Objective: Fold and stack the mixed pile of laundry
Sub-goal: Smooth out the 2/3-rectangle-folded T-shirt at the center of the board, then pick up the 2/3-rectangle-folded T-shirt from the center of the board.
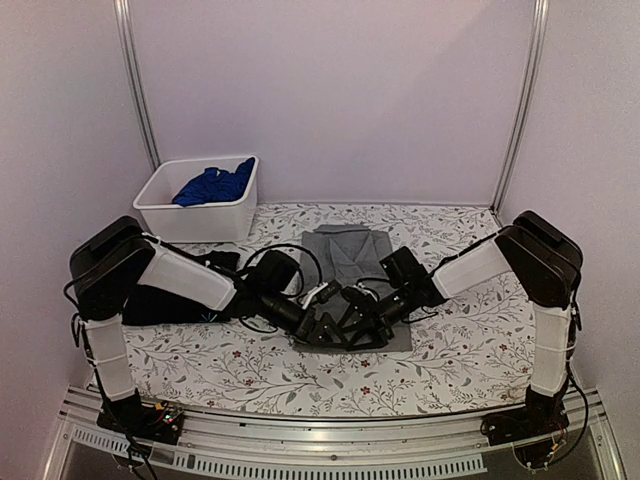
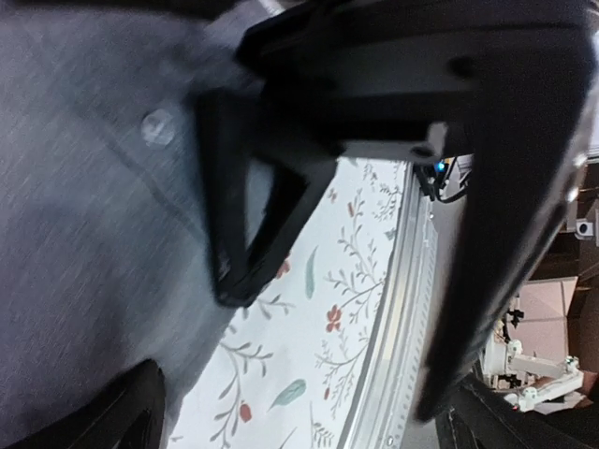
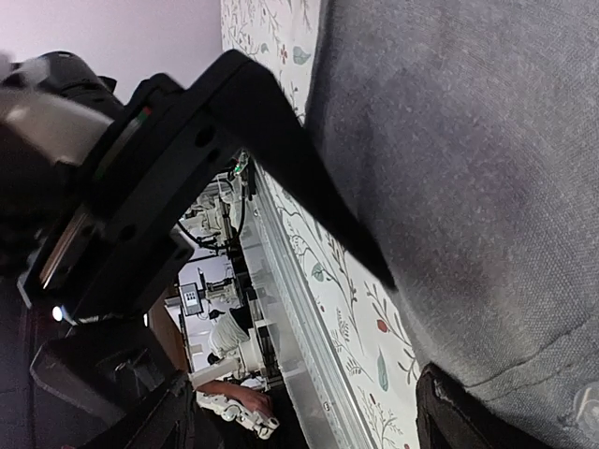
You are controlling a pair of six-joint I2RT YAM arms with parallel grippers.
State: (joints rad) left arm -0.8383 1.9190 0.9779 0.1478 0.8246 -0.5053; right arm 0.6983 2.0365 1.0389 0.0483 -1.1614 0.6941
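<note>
Lilac walls (image 1: 330, 100), floral tablecloth (image 1: 450, 335); left end effector (image 1: 322, 328), right end effector (image 1: 368, 318) close together over grey shirt (image 1: 345, 250).

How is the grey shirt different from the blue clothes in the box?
The grey shirt is pale grey, while the blue garment is bright blue. The grey shirt lies spread flat on the flowery table, but the blue garment sits crumpled inside the white bin. The grey shirt is in the middle of the table, and the blue garment is in the back left corner. Both are soft cloth.
</note>
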